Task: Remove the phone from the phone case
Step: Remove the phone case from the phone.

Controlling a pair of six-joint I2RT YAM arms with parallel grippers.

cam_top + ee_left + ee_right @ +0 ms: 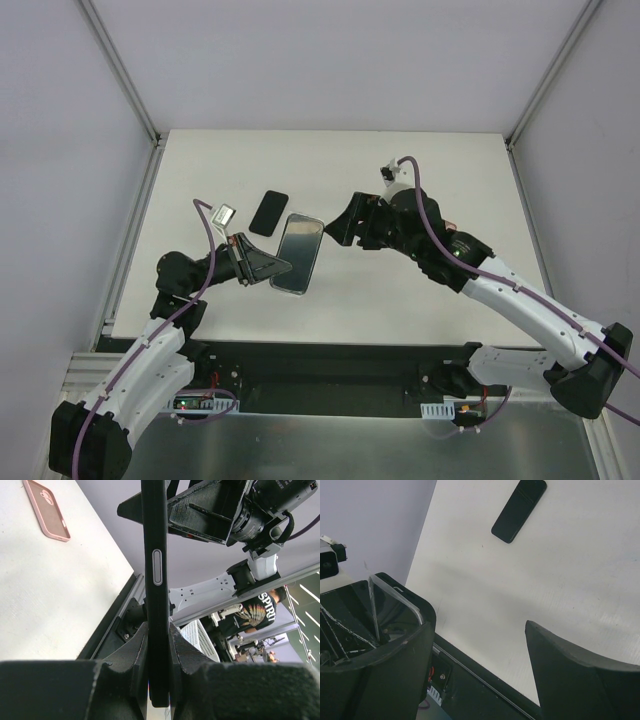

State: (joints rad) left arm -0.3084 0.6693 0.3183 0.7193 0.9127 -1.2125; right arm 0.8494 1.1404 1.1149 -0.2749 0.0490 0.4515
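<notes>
Here, the left gripper (280, 268) pinches the near end of the phone (297, 253), raised above the table (420, 290). The right gripper (335, 228), fingers spread, sits at its far corner. A dark slab (268, 212) lies beyond.

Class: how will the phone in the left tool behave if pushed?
Probably stiff: the phone runs straight though the left tool clamps only one end. Likely slippery: its glossy face could slide or pivot in that grip.

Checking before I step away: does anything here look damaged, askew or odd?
Nothing stands out. The phone is clamped edge-on in the left gripper, off the table, with no visible damage; the right gripper has its jaws open beside it.
</notes>
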